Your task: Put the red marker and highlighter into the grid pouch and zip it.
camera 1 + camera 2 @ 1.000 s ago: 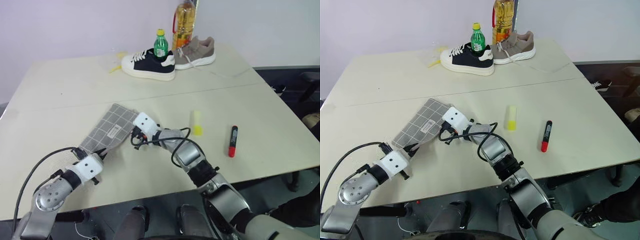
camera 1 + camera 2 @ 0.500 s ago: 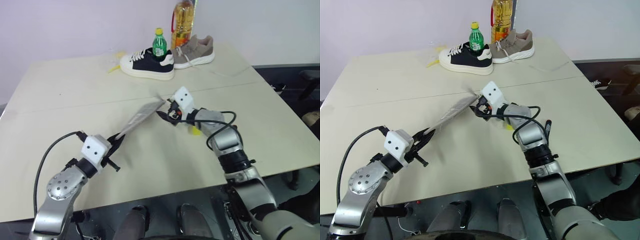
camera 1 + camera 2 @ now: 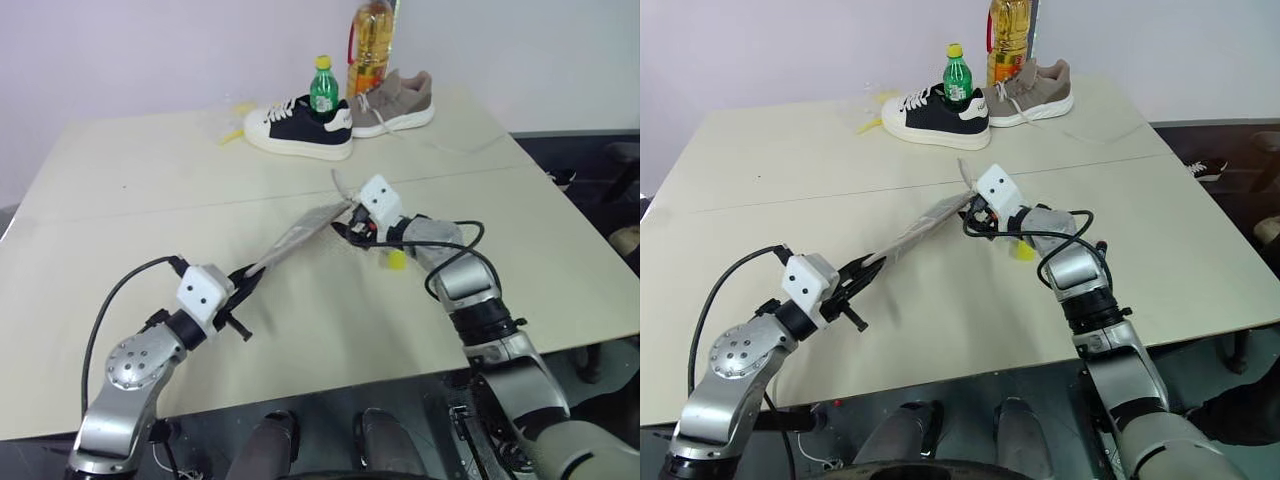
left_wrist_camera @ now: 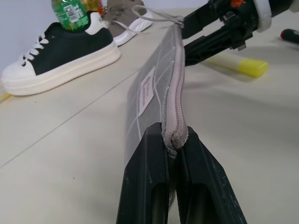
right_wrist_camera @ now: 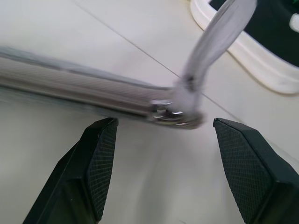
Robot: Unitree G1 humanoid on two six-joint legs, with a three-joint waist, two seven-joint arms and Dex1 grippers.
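The left gripper (image 4: 175, 154) is clamped on one end of the grid pouch (image 3: 300, 236), which hangs edge-up above the table (image 3: 150, 170) at frame centre. The right gripper (image 5: 163, 158) stands released at the zip pull (image 5: 180, 112). The highlighter (image 4: 238, 64) and red marker (image 4: 289, 35) lie on the table right of centre.

A grey, white-gridded grid pouch (image 4: 152, 88) is showing beside a pale-yellow highlighter (image 4: 236, 64), a red marker (image 4: 289, 35), a black-and-white sneaker (image 3: 297, 129) and a green bottle (image 3: 321, 88).
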